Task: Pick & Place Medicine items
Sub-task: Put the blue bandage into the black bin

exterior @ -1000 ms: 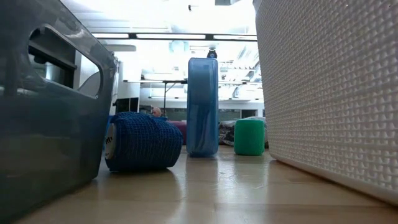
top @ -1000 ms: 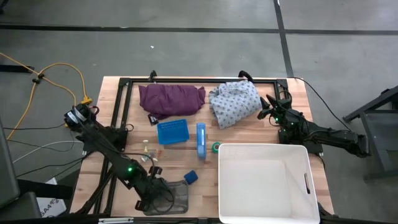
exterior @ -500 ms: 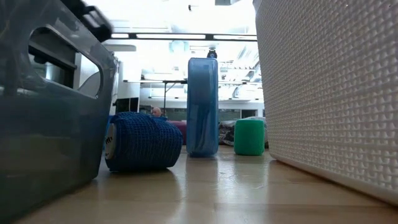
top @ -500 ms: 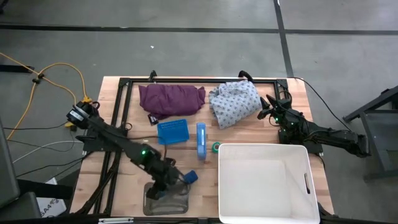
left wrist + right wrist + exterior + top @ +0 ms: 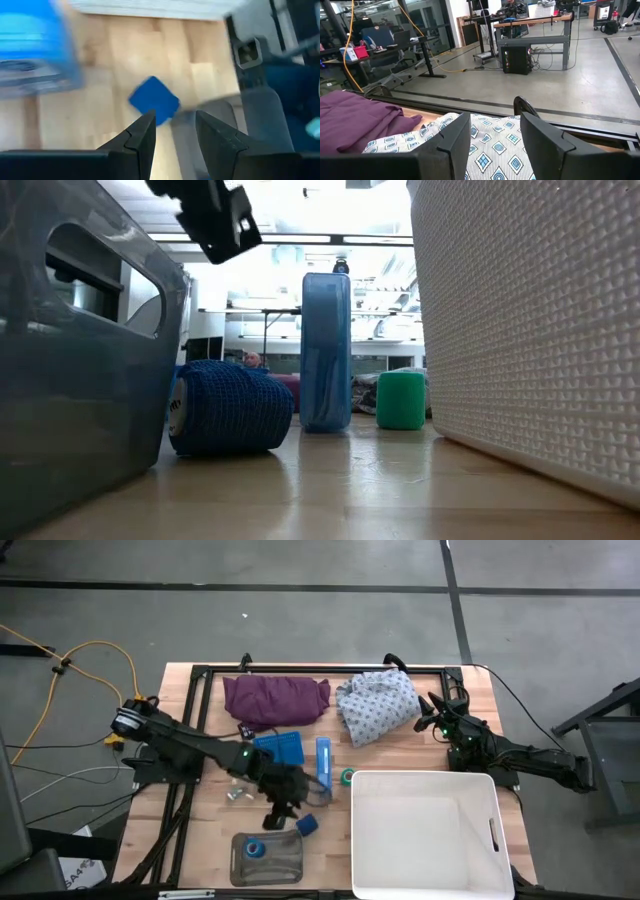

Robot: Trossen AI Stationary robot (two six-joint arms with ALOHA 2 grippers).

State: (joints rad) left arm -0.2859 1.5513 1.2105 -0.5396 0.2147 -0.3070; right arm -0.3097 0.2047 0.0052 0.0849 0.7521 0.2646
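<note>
Medicine items lie scattered on the left half of the tabletop (image 5: 180,830): a small blue block (image 5: 307,825) near the front edge, a green roll (image 5: 346,777) just left of the back left corner of the white bin (image 5: 423,832), a tall blue pack (image 5: 323,762) standing on edge, a flat blue tray (image 5: 278,751), and tiny pale vials (image 5: 236,793) toward the left edge. One blue roll (image 5: 257,848) already sits inside the clear grey container (image 5: 268,858) at the front edge.

Left gripper (image 5: 282,808) hovers above the table just behind the small blue block, empty; in the left wrist view the gripper (image 5: 175,131) shows a narrow gap between its fingers, with the block (image 5: 154,99) lying ahead of the tips. Right gripper (image 5: 437,715) waits near the back right corner beside the patterned cloth (image 5: 378,705), fingers narrowly parted, holding nothing.

Step in hand, judged: reach for the blue block. To do it well, the gap looks tight for the block, so widen before descent. Centre the fingers over the block, square to its flat sides rather than its corners. Descend clear of the container wall, close by.
</note>
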